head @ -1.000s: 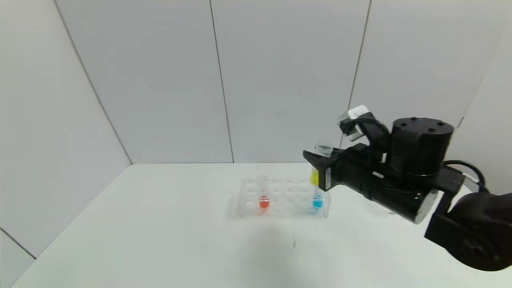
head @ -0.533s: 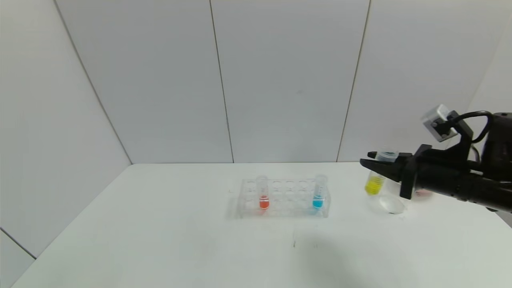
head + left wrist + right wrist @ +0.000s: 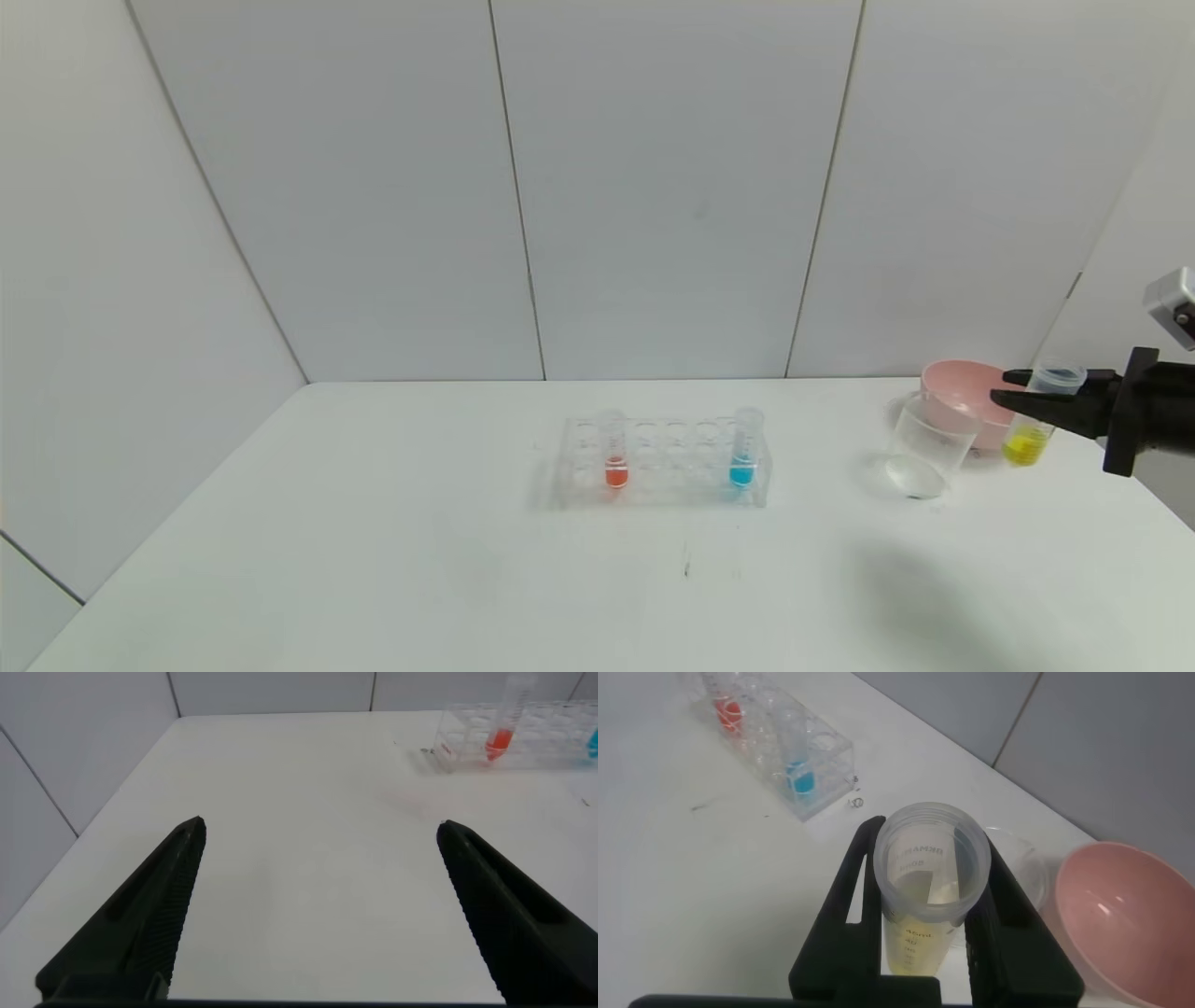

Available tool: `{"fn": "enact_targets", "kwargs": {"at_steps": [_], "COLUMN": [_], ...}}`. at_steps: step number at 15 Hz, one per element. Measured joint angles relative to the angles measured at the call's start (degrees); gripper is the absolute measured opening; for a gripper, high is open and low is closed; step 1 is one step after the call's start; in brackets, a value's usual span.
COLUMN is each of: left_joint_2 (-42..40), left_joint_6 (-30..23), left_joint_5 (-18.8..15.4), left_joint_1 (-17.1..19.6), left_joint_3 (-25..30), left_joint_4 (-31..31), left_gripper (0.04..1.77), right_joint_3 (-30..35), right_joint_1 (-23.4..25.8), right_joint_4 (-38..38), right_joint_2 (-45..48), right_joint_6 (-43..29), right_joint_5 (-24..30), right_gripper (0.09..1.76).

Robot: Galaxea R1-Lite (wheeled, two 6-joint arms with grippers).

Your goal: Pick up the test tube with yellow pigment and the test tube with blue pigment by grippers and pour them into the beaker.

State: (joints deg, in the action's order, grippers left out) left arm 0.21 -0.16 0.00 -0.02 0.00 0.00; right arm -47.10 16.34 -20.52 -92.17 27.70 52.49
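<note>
Since half a second earlier, the right hand (image 3: 1022,390) had carried the test tube with yellow pigment (image 3: 1034,431) further toward the robot's right, past the beaker (image 3: 929,450), to the far right edge of the head view. A second earlier it had been over the right end of the tube rack (image 3: 663,460).

The right hand was clamped on the yellow tube just below its open rim, one finger on each side, as the right wrist view showed (image 3: 926,917). The tube (image 3: 926,891) hung nearly upright above the surface (image 3: 420,560), yellow liquid in its lower part. It appeared just in front of the pink bowl (image 3: 963,403). The beaker stood on the surface to the left of the tube, beside the bowl, and looked empty.

Well apart to the left, the rack stood near the middle of the surface. The test tube with blue pigment (image 3: 744,450) stood upright in a hole at the rack's right end. A tube with red-orange liquid (image 3: 614,450) stood upright toward the left end.

The left hand (image 3: 318,905) hovered low over a bare part of the surface, its fingers spread wide with nothing between them. Its own wrist view showed the rack some way off.
</note>
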Motion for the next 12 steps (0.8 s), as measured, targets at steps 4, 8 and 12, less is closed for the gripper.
{"fn": "enact_targets", "kwargs": {"at_steps": [4, 8, 12], "left_joint_2": [0.00, 0.00, 0.00], "left_joint_6": [0.00, 0.00, 0.00], "left_joint_5": [0.00, 0.00, 0.00], "left_joint_1": [0.02, 0.00, 0.02], "left_joint_3": [0.00, 0.00, 0.00], "left_joint_4": [0.00, 0.00, 0.00], "left_gripper": [1.76, 1.76, 1.76], "right_joint_3": [-10.63, -23.93, -39.83], "right_joint_1": [5.88, 8.06, 6.68], "right_joint_4": [9.83, 25.53, 40.11], "right_joint_2": [-5.71, -11.68, -17.94], "right_joint_6": [8.90, 18.91, 23.43], "right_joint_5": [0.74, 0.30, -4.08], "right_gripper": [0.57, 0.57, 0.57]}}
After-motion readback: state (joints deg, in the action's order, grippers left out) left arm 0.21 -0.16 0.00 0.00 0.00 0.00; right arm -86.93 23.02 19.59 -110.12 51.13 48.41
